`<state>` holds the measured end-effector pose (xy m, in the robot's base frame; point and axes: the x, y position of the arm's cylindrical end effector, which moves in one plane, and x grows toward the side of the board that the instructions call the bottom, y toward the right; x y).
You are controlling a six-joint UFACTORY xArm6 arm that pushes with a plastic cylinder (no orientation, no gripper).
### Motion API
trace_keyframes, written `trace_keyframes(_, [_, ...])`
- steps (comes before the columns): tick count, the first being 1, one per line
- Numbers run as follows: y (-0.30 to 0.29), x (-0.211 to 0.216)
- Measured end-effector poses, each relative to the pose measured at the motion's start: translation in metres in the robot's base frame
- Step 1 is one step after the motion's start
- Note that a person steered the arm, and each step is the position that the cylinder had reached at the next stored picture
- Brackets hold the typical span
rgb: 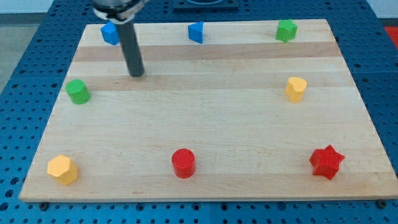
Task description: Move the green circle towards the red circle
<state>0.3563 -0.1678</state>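
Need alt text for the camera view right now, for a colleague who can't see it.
My tip rests on the wooden board, up and right of the green circle and apart from it. The red circle sits near the view's bottom centre. Six other blocks ring the edges.

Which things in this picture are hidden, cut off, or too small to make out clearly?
- Camera view, arm: cut off by the view's top edge; only the rod down to my tip shows.
- Blue block at the view's top left: its right side is hidden behind the rod, so its shape is unclear.
- Green block at the view's top right: too small to name its shape.
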Motion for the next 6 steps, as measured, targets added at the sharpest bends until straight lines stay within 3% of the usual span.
trace_keyframes(2, [-0.103,0.000])
trace_keyframes(3, [-0.126,0.023])
trace_keyframes(5, [-0.122,0.030])
trace_keyframes(6, [-0.090,0.053])
